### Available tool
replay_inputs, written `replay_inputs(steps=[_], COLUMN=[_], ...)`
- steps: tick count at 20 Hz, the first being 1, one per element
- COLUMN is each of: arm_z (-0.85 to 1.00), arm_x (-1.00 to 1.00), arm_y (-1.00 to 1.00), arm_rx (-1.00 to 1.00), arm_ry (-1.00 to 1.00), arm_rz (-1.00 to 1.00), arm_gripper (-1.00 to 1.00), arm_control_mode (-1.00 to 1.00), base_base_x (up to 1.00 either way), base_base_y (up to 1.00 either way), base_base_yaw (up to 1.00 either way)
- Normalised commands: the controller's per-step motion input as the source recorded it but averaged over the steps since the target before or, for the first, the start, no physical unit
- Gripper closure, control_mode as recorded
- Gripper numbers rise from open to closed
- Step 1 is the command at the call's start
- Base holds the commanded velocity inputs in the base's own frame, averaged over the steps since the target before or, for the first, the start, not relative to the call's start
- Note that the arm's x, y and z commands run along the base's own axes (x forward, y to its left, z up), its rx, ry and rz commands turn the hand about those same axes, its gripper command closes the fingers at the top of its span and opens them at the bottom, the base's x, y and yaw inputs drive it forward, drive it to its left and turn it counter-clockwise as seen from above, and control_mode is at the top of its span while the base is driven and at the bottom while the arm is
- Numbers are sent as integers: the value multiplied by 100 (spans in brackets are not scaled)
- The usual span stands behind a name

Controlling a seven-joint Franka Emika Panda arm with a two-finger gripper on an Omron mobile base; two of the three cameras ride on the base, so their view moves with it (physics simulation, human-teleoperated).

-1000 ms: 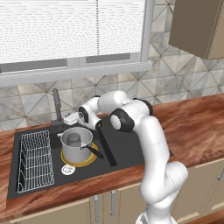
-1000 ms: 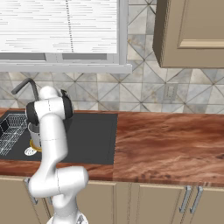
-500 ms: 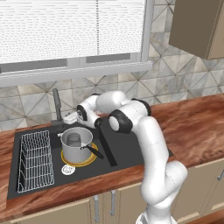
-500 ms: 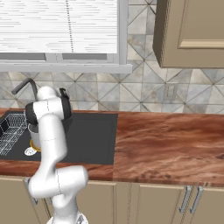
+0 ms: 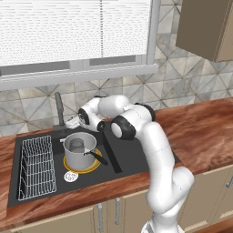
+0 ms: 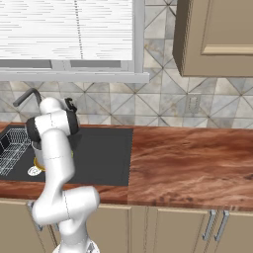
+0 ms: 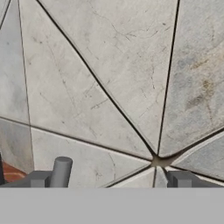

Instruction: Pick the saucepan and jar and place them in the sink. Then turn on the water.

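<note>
Left base view: pincer [image 5: 73, 122] sits at the back of the sink [image 5: 136, 159], beside the faucet base [image 5: 59, 113], jaws spread, nothing held. Saucepan [image 5: 80, 150] stands in the basin just below and in front of the pincer, on a yellow ring; jar [image 5: 76, 145] upright inside it. Wire rack [image 5: 37, 167] further left.

Right base view: arm hides the pincer; saucepan [image 6: 37, 157] barely peeks out behind the arm.

Hand view: pincer [image 7: 112, 177] open, facing grey wall tiles [image 7: 109, 78] close up; a small grey post [image 7: 60, 171] rises by the left fingertip.
</note>
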Motion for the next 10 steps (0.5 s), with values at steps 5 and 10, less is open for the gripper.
replay_inputs(steps=[5, 10], arm_z=[-18, -37], arm_x=[-12, -22], arm_y=[-28, -28], arm_rx=[2, 7], arm_ry=[-3, -2], arm_rz=[-18, -19], arm_gripper=[-100, -100], arm_control_mode=[-100, -100], base_base_x=[0, 0], base_base_y=[0, 0], base_base_yaw=[0, 0])
